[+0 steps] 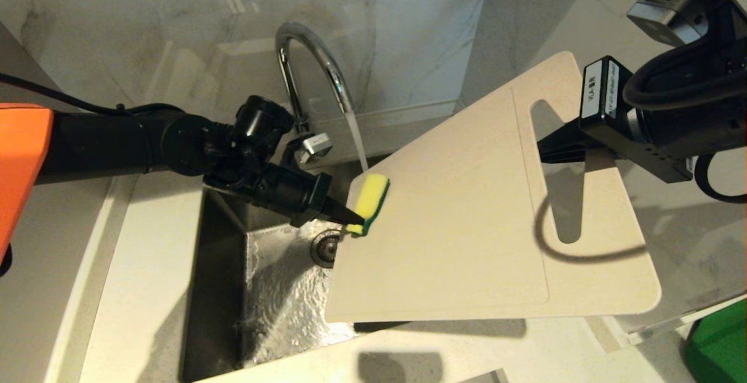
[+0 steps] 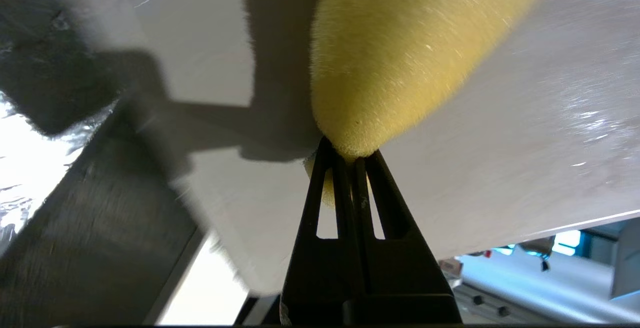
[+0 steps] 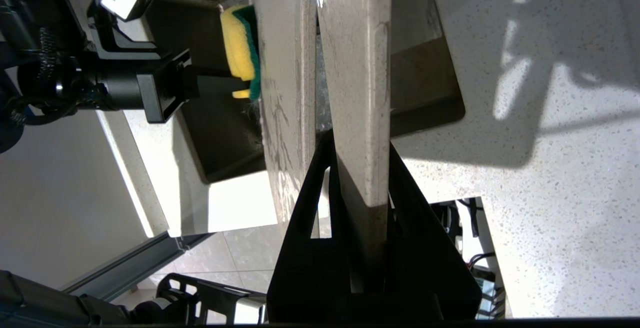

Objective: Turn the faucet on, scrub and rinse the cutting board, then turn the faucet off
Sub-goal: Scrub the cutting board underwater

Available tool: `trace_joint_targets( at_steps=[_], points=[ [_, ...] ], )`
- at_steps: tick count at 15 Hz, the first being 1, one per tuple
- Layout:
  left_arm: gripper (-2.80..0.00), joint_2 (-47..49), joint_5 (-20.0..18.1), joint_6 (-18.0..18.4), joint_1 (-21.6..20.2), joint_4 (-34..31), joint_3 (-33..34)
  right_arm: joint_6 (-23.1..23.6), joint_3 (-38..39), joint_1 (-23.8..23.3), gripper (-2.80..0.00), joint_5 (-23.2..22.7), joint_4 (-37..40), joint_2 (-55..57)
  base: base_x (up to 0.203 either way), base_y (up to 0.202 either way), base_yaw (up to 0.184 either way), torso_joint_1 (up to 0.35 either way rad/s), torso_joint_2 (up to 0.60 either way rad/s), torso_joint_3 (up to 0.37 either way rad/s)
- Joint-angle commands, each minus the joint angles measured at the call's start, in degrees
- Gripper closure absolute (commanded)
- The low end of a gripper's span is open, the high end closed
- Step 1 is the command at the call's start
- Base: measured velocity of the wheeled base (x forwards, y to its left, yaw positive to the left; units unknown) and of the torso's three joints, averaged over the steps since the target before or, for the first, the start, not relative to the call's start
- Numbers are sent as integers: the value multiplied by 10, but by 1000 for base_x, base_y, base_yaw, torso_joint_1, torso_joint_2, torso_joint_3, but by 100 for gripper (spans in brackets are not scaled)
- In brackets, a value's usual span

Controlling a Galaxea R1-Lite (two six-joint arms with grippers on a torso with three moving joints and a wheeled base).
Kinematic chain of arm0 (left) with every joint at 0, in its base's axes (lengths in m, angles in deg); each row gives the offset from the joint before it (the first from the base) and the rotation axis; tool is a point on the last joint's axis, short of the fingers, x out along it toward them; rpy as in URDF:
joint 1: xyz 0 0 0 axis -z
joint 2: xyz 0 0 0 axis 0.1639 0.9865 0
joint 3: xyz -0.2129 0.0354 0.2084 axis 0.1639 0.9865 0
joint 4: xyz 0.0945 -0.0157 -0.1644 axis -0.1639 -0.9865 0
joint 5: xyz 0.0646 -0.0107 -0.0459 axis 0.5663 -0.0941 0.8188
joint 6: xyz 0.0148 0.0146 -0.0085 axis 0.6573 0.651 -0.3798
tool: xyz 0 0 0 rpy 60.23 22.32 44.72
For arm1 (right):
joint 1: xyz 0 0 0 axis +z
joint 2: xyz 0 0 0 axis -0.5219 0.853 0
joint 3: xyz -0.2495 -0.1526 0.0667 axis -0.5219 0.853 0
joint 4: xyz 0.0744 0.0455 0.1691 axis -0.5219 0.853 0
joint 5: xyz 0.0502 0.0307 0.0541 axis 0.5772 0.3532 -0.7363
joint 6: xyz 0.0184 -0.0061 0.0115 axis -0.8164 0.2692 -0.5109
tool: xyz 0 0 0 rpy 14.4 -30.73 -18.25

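So the water's running: the faucet (image 1: 315,73) sits just behind the left pincer (image 1: 355,218) and its stream lands right past the pincer's tip, on the top corner of the cutting board (image 1: 467,208). The left pincer is clamped tight on a yellow-and-green sponge (image 1: 370,203), pinching only the sponge's near end, and the sponge lies flat against the board's low corner straight ahead of it, green side down on the board as far as I can tell. The right pincer (image 3: 361,188) is closed on the board's handle end, gripping the strip of plastic next to the slot handle (image 1: 554,178), so the whole board sticks out away from it, tilted over the sink (image 1: 274,289) with most of it hanging above the bench (image 1: 152,266). Looks like mid-scrub to me. My worry is the grip: that's a big wet board held by one thin edge, and pushing the sponge on the far corner levers hard against it, so it could twist or slide out. The sponge is also held by just a nub, so a hard stroke might peel it loose. Plus the tilt could run water onto the bench.
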Motion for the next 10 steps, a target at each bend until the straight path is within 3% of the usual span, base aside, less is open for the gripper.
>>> trace_joint_targets(
  at_steps=[1,4,6,8,10],
  points=[
    [0,-37,-3,-1,-32,-2,72,-2,0,0,0,1,2,1,0,0,0,0,0,0],
    [0,-95,-5,-1,-81,-1,158,2,0,0,0,2,-7,2,0,0,0,0,0,0],
    [0,-145,-7,-4,-95,-3,178,3,0,0,0,2,-9,6,0,0,0,0,0,0],
    [0,-201,-8,-25,-97,-28,172,4,0,0,0,2,-9,10,0,0,0,0,0,0],
    [0,-240,-9,-53,-98,-68,124,6,-1,0,0,4,-10,14,0,0,0,0,0,0]
  ],
)
